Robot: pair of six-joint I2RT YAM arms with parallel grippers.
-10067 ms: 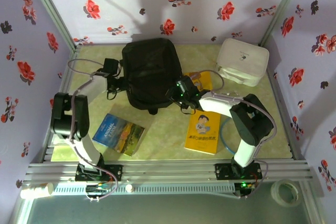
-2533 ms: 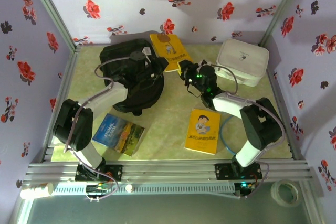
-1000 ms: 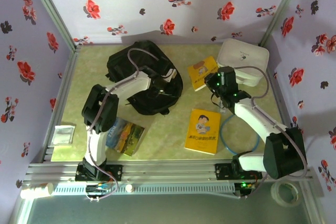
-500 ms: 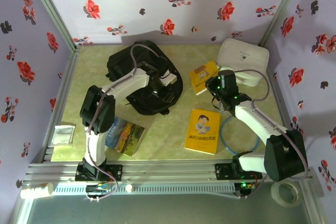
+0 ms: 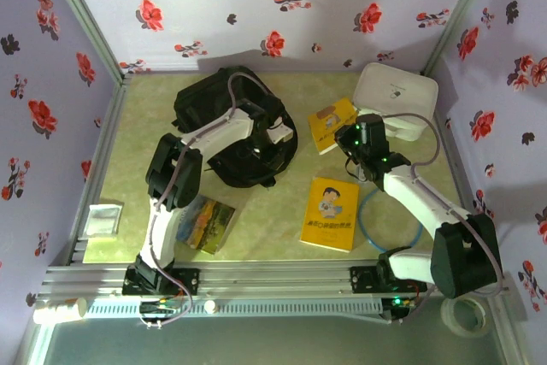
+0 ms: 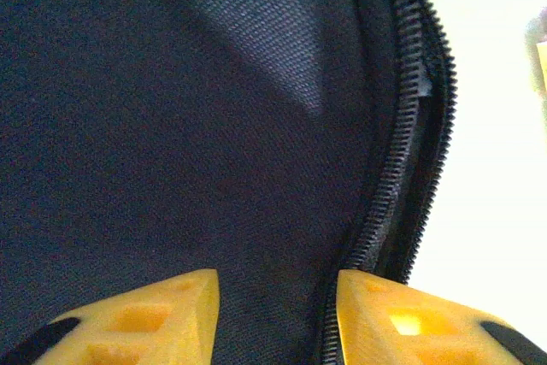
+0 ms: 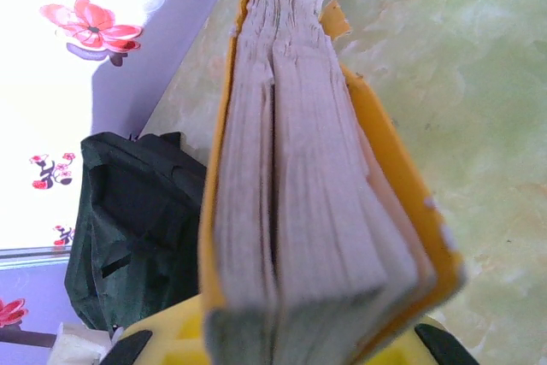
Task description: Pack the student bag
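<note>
The student bag (image 5: pixel 224 108), a black backpack, lies at the back left of the table. My left gripper (image 5: pixel 280 134) rests at its right edge. In the left wrist view the yellow fingertips (image 6: pixel 184 297) stand partly apart, with black bag fabric (image 6: pixel 171 126) and the open zipper (image 6: pixel 402 151) between them; I cannot tell whether they pinch it. My right gripper (image 5: pixel 347 132) is shut on a yellow book (image 5: pixel 332 121), held right of the bag. The right wrist view shows the book's page edge (image 7: pixel 291 194) end on, with the bag (image 7: pixel 137 228) beyond it.
A second yellow book (image 5: pixel 332 213) lies flat at centre right beside a blue cable loop (image 5: pixel 395 221). A blue book (image 5: pixel 209 224) lies front left, partly under my left arm. A white zip case (image 5: pixel 395 98) stands back right. A small white item (image 5: pixel 101 218) sits at the left edge.
The left gripper's jaws have widened slightly at the bag's right edge, and the left arm has shifted slightly right. The right gripper has carried the yellow book upward.
</note>
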